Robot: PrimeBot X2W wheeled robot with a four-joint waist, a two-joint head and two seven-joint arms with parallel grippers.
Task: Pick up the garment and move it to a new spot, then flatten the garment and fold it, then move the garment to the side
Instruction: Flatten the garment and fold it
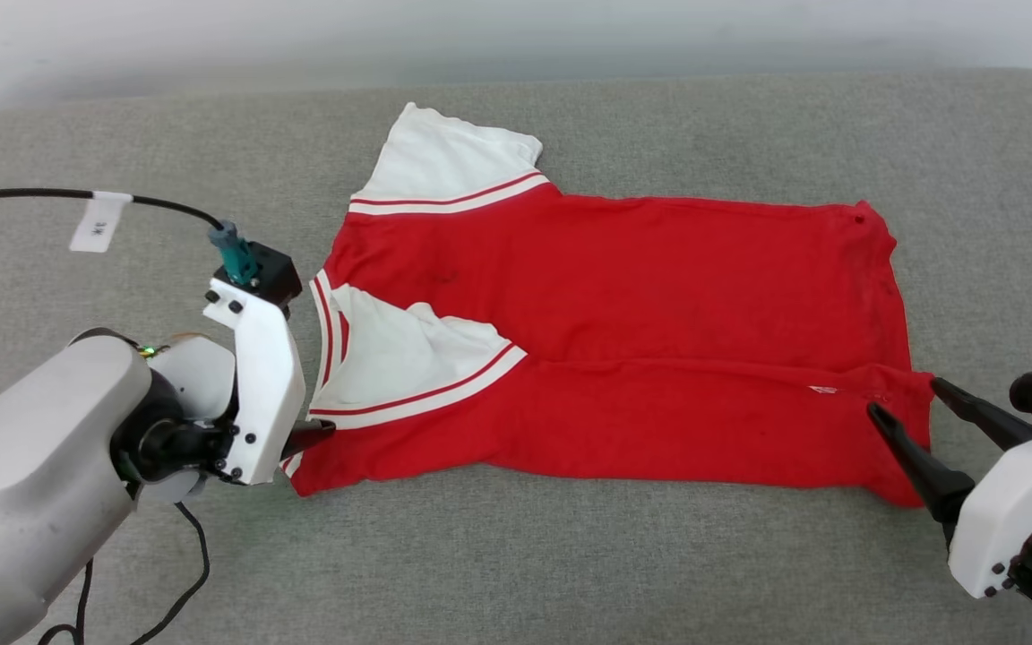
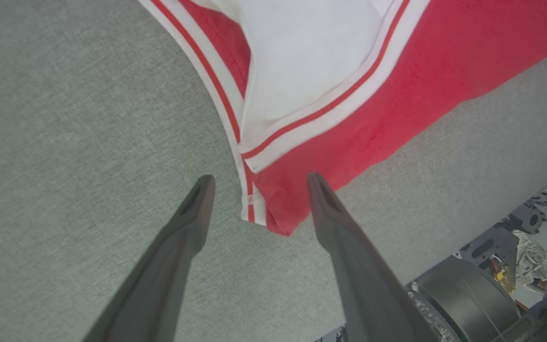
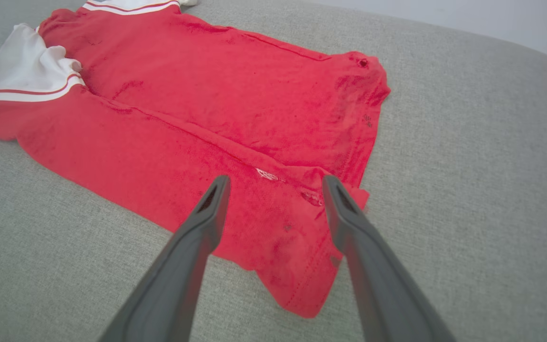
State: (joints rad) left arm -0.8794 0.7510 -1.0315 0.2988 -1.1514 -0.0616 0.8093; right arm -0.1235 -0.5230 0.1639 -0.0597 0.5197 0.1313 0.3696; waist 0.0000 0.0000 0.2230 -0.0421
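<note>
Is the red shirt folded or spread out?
Partly folded. The garment has its near edge turned over onto the middle, one white sleeve tucked in; the other sleeve sticks out.

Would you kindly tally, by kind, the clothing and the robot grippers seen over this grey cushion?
Red garment: 1
Open grippers: 2, the left gripper and the right gripper
Total: 3

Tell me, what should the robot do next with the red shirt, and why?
Probably lower the left pincer and right pincer, both open and empty, onto the two corners of the shirt's near edge and grip them: its near side is folded in, but the far white sleeve sticks out.
</note>
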